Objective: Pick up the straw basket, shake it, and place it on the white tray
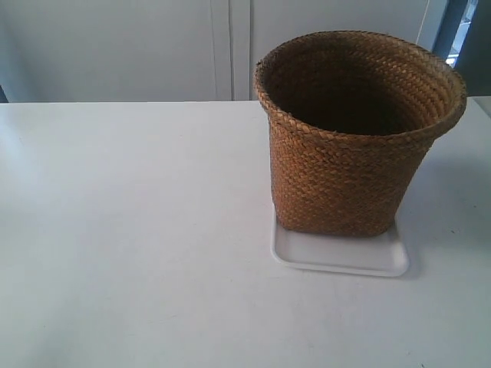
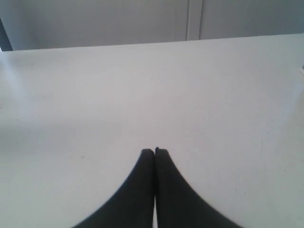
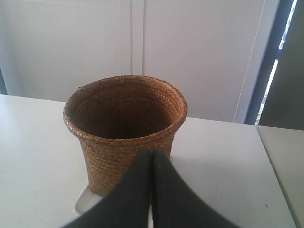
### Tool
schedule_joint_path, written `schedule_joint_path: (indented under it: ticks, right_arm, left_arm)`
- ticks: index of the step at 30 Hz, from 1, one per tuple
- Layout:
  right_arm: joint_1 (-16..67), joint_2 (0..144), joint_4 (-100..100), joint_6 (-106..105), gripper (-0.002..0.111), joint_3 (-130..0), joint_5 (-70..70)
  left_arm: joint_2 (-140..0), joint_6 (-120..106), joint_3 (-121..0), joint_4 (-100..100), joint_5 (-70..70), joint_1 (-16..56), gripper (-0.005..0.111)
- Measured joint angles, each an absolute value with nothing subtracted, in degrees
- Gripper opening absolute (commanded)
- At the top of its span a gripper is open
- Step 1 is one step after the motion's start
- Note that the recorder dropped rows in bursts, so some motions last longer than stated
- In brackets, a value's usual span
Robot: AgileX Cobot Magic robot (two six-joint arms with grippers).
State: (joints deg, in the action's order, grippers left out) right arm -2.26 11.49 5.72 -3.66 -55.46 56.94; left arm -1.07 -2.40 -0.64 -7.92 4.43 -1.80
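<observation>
You have the straw basket (image 1: 345, 184) standing upright on the white tray (image 1: 337, 259), toward the right side of the exterior view on the white table (image 1: 130, 230). Its base covers most of the tray, so only a strip of glossy white shows along the near edge and at the near corners. The flared round rim spreads wider than the tray below it, and the inside of the basket is dark, so you cannot make out its bottom. Your left gripper (image 2: 155, 152) has its two black fingers nearly closed, and it hangs over bare table. Your right gripper (image 3: 152, 153) is closed and empty. In its wrist view the fingertips meet in front of the basket's braided wall, just below the rim, but you cannot tell from that view whether they touch the straw. A corner of the tray peeks out beside the basket's base in that same view. Pale cabinet doors (image 1: 153, 46) stand behind the table, with a dark window frame (image 3: 280, 61) off to one side.
</observation>
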Motion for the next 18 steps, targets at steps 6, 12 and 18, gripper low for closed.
schedule_joint_path:
  ticks: [6,12,18]
  right_arm:
    - [-2.26,11.03,5.72,-3.66,0.0,-55.46,56.94]
    - [-2.26,10.94,5.72,-3.66,0.0,-55.46,56.94]
    - [-2.26,10.94,5.72,-3.66,0.0,-55.46,56.94]
  left_arm:
    - [-0.35,-2.64,-0.24,-7.92,8.13,-3.13,0.0]
    - [-0.26,-2.29,-0.24,-7.9,8.37,-4.75,0.0]
    - [-0.26,-2.29,-0.24,-7.9,8.37,-4.75,0.0]
